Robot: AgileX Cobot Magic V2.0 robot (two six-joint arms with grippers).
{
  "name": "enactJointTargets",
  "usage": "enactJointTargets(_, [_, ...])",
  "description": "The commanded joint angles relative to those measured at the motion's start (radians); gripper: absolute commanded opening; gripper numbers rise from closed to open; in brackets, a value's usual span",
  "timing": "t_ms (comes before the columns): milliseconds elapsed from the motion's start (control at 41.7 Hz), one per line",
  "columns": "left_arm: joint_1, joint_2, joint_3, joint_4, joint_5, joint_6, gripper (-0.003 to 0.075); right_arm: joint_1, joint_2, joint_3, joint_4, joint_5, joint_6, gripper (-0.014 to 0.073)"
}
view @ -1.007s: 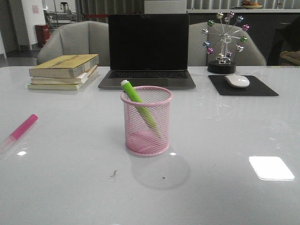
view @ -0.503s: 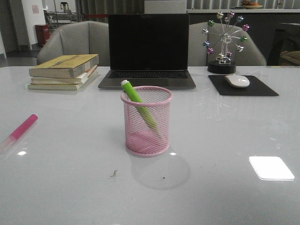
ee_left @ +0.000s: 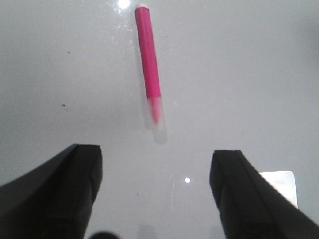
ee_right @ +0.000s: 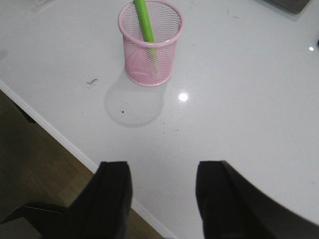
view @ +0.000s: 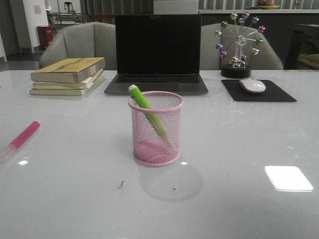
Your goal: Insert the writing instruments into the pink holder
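Note:
The pink wire-mesh holder (view: 156, 128) (ee_right: 150, 43) stands upright at the table's middle. A lime green marker (view: 147, 115) (ee_right: 144, 22) leans inside it, whitish end above the rim. The magenta marker (view: 22, 137) (ee_left: 149, 59) lies flat on the table at the far left, its clear cap (ee_left: 156, 115) pointing toward my left gripper (ee_left: 155, 162). That gripper hangs open above the table just short of the marker, nothing between its fingers. My right gripper (ee_right: 163, 172) is open and empty over the table's near edge, well back from the holder. Neither gripper shows in the front view.
An open laptop (view: 157, 54) sits behind the holder. Stacked books (view: 68, 75) lie at the back left. A mouse (view: 252, 85) on a black pad and a ferris-wheel ornament (view: 238, 45) stand at the back right. The table edge (ee_right: 60, 137) drops to wooden floor.

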Motion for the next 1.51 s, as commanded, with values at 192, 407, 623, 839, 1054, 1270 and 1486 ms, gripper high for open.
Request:
enactJointTargets(192, [0.003, 0.281, -0.265, 0.013, -0.040, -0.010, 0.0507, 0.002, -0.006, -0.028, -0.005, -0.065, -0.006, 0.0427])
enactJointTargets(407, [0.003, 0.424, -0.372, 0.013, -0.036, -0.010, 0.0507, 0.002, -0.006, -0.028, -0.005, -0.065, -0.006, 0.0427])
enactJointTargets(623, [0.003, 0.501, -0.424, 0.013, -0.038, -0.010, 0.0507, 0.002, -0.006, -0.028, -0.005, -0.065, -0.006, 0.0427])
enactJointTargets(839, [0.003, 0.524, -0.429, 0.013, -0.081, -0.010, 0.0507, 0.002, -0.006, -0.028, -0.005, -0.065, -0.006, 0.0427])
enactJointTargets(1054, [0.003, 0.528, -0.429, 0.013, -0.100, -0.010, 0.0507, 0.002, -0.006, -0.028, -0.005, -0.065, -0.006, 0.0427])
enactJointTargets(1270, [0.003, 0.541, -0.429, 0.013, -0.092, -0.010, 0.0507, 0.002, -0.006, -0.028, -0.005, -0.065, -0.006, 0.0427])
enactJointTargets(1486, [0.003, 0.541, -0.429, 0.011, -0.085, -0.010, 0.0507, 0.002, -0.006, -0.028, -0.005, -0.065, -0.006, 0.0427])
